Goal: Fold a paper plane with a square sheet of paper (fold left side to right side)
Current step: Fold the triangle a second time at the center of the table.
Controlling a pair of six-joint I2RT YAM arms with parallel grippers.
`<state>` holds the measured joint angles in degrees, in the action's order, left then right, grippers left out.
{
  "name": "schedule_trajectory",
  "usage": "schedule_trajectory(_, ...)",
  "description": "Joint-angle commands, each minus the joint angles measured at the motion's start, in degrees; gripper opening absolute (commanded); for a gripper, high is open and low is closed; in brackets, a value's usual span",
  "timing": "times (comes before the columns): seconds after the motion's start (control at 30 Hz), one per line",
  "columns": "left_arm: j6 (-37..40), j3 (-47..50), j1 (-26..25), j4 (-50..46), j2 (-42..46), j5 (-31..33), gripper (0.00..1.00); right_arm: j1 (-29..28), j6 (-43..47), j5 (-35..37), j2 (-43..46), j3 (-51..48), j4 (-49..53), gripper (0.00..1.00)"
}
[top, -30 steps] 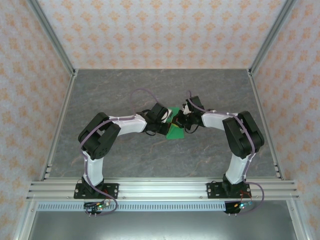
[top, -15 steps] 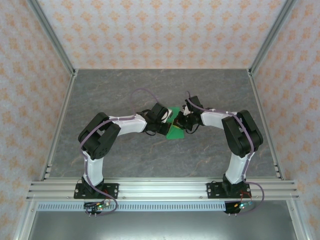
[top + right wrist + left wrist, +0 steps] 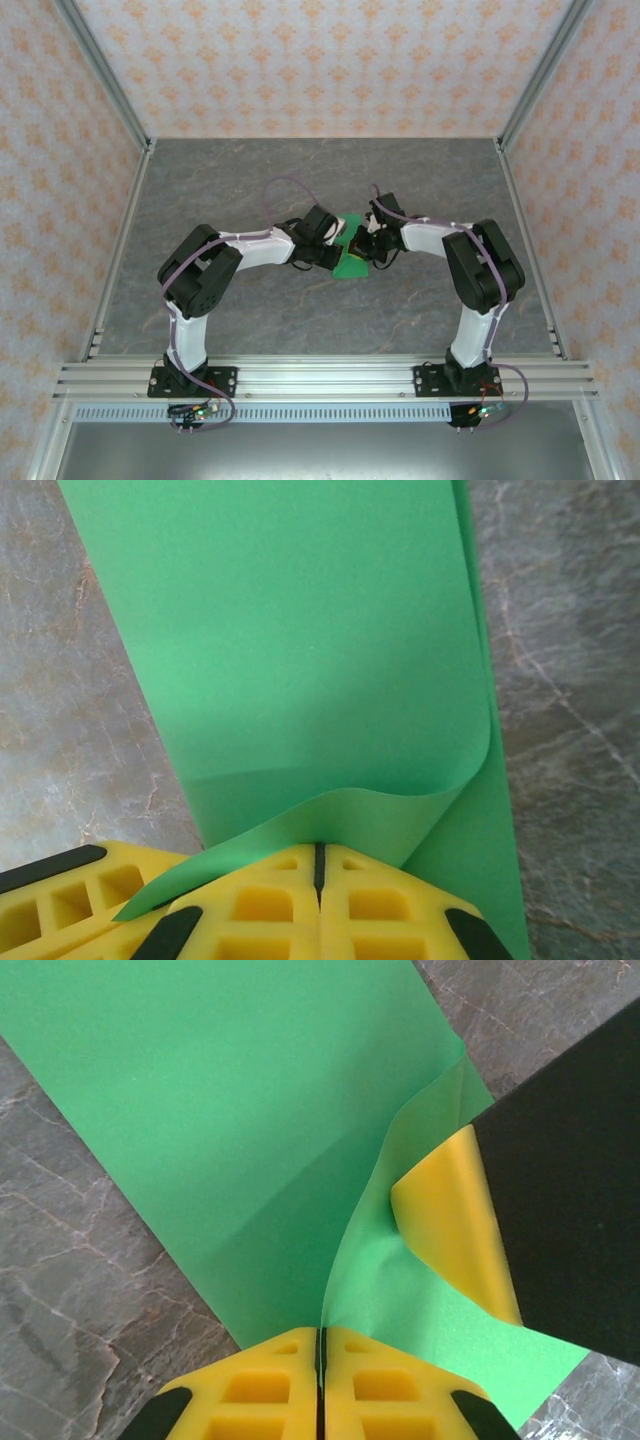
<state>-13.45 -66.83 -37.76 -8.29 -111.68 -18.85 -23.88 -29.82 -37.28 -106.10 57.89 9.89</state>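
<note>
Paper, bright green, lay about mid-table (image 3: 250,180), between the two arms where their wrists met. The square sheet of paper (image 3: 350,266) (image 3: 230,1110) (image 3: 300,630) rested mostly flat on the grey stone-patterned surface, with one side lifted and curled over.

Left gripper (image 3: 339,246) (image 3: 321,1360) came in from the left. Its yellow fingers were pressed together, and the raised edge of the sheet ran straight into the seam between them, so it looked pinched there.

Right gripper (image 3: 366,247) (image 3: 319,865) came in from the right, fingers likewise clenched, nipping the curled flap at its near edge. The flap arched up and away from them over the flat layer.

From the left wrist, one of the right gripper's pads (image 3: 450,1230) showed touching the lifted flap, with green paper wrapped around its tip. The two grippers sat just beside each other.
</note>
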Motion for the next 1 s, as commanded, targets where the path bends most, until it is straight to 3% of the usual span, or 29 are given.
schedule_trajectory(0.0, 0.36, -1.01, 0.23, -2.06, 0.77, 2.49, 0.11, -0.36, 1.33, 3.57, -2.07, 0.52, 4.31, 0.05)
schedule_trajectory(0.23, -0.24, 0.75, 0.27, -3.37, 7.59, 5.27, 0.23, -0.29, 1.49, 3.79, -2.91, 0.47, 4.79, 0.05)
schedule_trajectory(0.4, -0.70, 2.44, 0.32, -4.51, 12.57, 5.75, 0.37, -0.29, 1.82, 3.71, -2.84, 0.56, 4.79, 0.05)
schedule_trajectory(0.7, -4.52, 2.85, 0.32, 0.35, 10.10, -13.14, 0.29, -0.29, 2.09, 3.83, -2.65, 0.96, 5.40, 0.05)
schedule_trajectory(0.97, -4.90, 1.95, 0.31, 1.16, 4.81, -17.39, 0.27, -0.36, 2.22, 3.70, -2.53, 1.09, 5.75, 0.05)
